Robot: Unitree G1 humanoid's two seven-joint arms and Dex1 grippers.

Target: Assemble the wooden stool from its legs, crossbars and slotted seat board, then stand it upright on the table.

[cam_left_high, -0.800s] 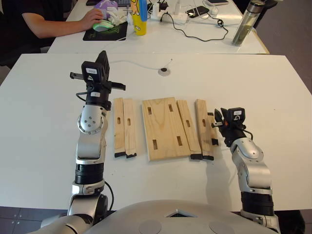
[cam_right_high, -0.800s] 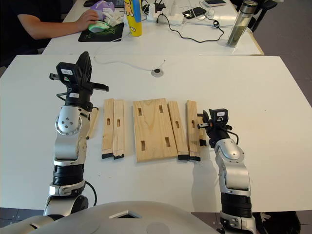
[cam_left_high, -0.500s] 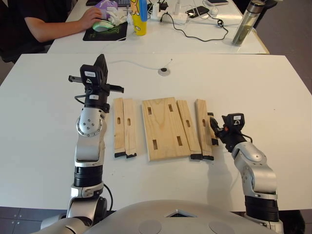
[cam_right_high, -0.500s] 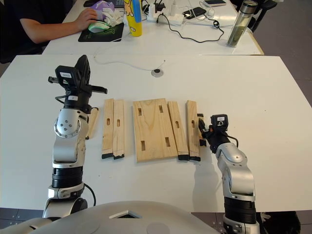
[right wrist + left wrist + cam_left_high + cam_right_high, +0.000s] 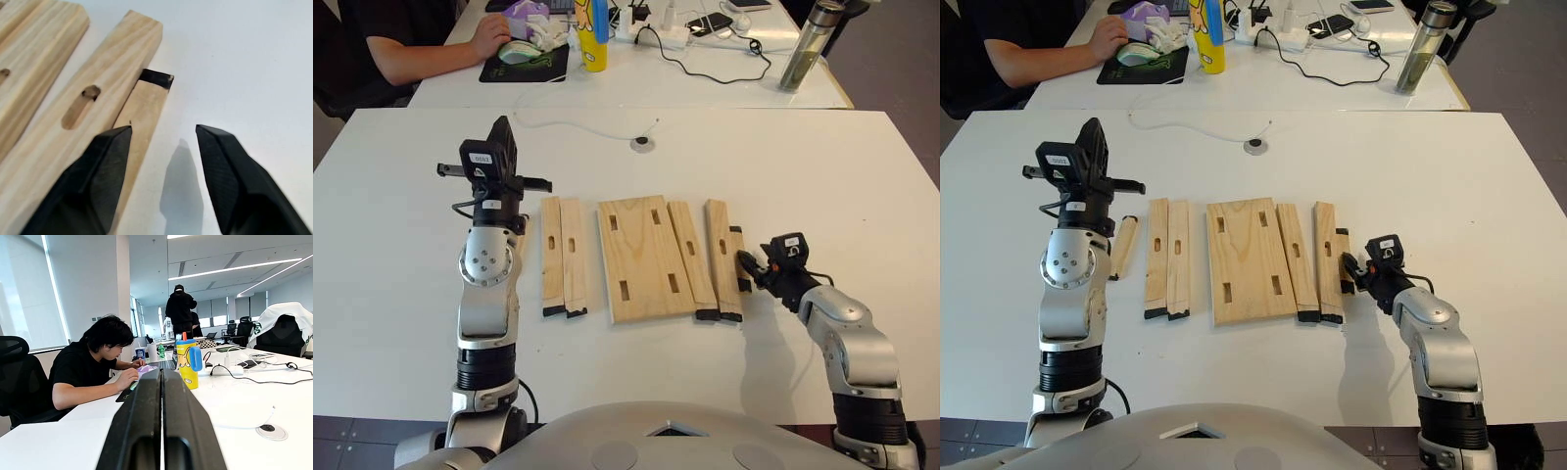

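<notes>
The slotted seat board point(image 5: 641, 257) lies flat at the table's middle. Two legs point(image 5: 563, 257) lie side by side to its left, and two more legs point(image 5: 705, 257) to its right. A short crossbar with a black end point(image 5: 146, 105) rests against the rightmost leg's outer side. My right gripper point(image 5: 163, 128) is open low over the table, one finger above this crossbar, the other over bare table. Another crossbar point(image 5: 1122, 247) lies partly behind my left arm. My left gripper point(image 5: 499, 132) is raised above the table left of the legs, pointing away, fingers point(image 5: 161, 382) pressed shut on nothing.
A round cable grommet point(image 5: 643, 144) with a white cable sits on the table behind the parts. A second table point(image 5: 724, 78) behind carries a yellow bottle point(image 5: 596, 34), cables and a tall flask point(image 5: 805, 44). Bare tabletop extends on both sides.
My right gripper has dropped lower and drawn back along the rightmost leg, its arm swinging out to the right. My left gripper has shifted to the left, still raised.
</notes>
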